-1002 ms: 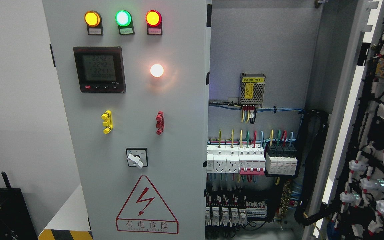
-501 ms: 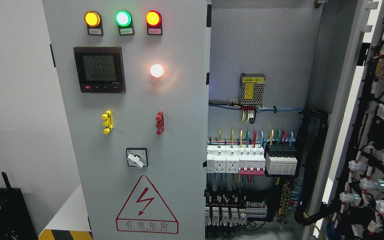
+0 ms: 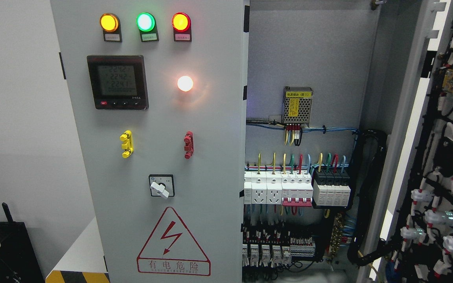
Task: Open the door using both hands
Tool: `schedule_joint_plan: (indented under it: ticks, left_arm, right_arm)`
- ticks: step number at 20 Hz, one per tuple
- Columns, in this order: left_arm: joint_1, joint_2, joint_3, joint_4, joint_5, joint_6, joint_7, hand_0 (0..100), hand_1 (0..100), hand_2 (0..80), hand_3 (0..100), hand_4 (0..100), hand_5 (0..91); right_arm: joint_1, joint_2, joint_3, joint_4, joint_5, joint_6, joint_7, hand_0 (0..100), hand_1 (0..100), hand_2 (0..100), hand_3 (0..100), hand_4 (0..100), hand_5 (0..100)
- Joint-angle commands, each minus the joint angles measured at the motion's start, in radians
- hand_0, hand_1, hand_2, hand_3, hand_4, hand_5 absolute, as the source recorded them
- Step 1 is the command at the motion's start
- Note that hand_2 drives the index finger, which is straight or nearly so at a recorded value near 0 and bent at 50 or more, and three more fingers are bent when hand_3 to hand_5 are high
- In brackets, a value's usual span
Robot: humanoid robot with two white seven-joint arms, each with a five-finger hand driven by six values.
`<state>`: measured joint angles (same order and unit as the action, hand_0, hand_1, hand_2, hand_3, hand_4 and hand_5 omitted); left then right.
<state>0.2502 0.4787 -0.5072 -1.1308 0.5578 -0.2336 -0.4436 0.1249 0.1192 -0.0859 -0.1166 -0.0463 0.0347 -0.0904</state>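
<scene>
At the right edge of your view the right door (image 3: 442,157) already stands swung wide, wiring side out; the left door (image 3: 151,157) is shut, its tall free edge beside the breakers (image 3: 289,188). Neither robot hand shows, so you cannot tell its state or which is nearer.

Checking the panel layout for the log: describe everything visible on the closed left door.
The closed left door is a flat, light grey, metal-looking panel, upright, filling the left-centre. Along its top sit amber, green and red lamps, all lit. Below are a black digital meter, a glowing white lamp, a yellow handle, a red handle, a rotary switch and a red warning triangle. Nothing touches it.
</scene>
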Motion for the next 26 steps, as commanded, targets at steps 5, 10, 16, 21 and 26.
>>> schedule_joint_plan:
  ticks: [5, 10, 16, 21, 26]
  left_arm:
    - [-0.029, -0.255, 0.010, 0.641, -0.047, -0.096, 0.002, 12, 39, 0.0, 0, 0, 0.0]
    - [-0.077, -0.336, 0.010, 0.840, -0.047, -0.107, 0.002, 12, 39, 0.0, 0, 0, 0.0]
    - [-0.178, -0.423, 0.009, 1.103, -0.049, -0.105, 0.008, 12, 39, 0.0, 0, 0, 0.0]
    - [-0.226, -0.463, 0.062, 1.235, -0.125, -0.104, 0.011, 12, 39, 0.0, 0, 0, 0.0]
    - [-0.220, -0.471, 0.304, 1.263, -0.407, -0.101, 0.011, 12, 39, 0.0, 0, 0, 0.0]
  right_arm:
    - [0.002, 0.000, -0.005, 0.000, -0.003, 0.001, 0.000, 5, 0, 0, 0, 0, 0]
    - [0.004, 0.000, -0.002, -0.035, 0.002, 0.001, 0.000, 5, 0, 0, 0, 0, 0]
    - [0.038, 0.000, 0.009, -0.164, 0.010, 0.004, -0.002, 5, 0, 0, 0, 0, 0]
    - [0.087, -0.003, 0.072, -0.303, 0.011, 0.001, -0.002, 5, 0, 0, 0, 0, 0]
    - [0.098, -0.006, 0.132, -0.379, 0.011, -0.001, -0.002, 5, 0, 0, 0, 0, 0]
